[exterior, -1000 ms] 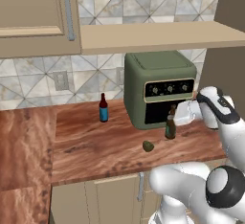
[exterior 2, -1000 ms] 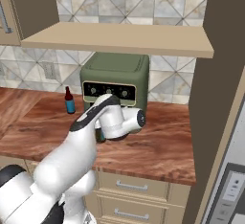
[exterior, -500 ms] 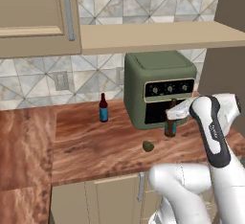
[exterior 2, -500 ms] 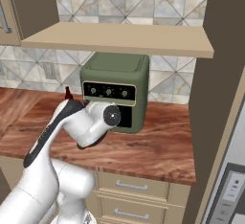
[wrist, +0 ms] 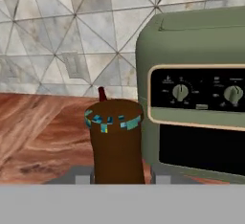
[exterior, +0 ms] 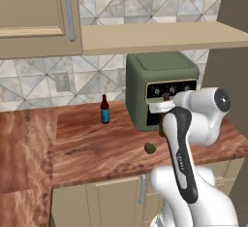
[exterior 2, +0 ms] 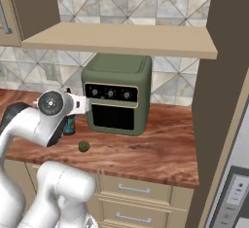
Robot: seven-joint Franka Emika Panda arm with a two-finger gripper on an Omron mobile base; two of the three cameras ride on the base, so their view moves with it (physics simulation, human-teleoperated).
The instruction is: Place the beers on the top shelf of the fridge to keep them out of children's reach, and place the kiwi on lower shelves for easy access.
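Amber beer bottle sits pinched between the gripper's fingertips, apparently lifted beside the green oven; the maroon bottle and kiwi rest on the counter.

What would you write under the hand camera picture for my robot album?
Robot gripper holding a brown bottle beside the green oven, with a red-capped bottle peeking out behind.
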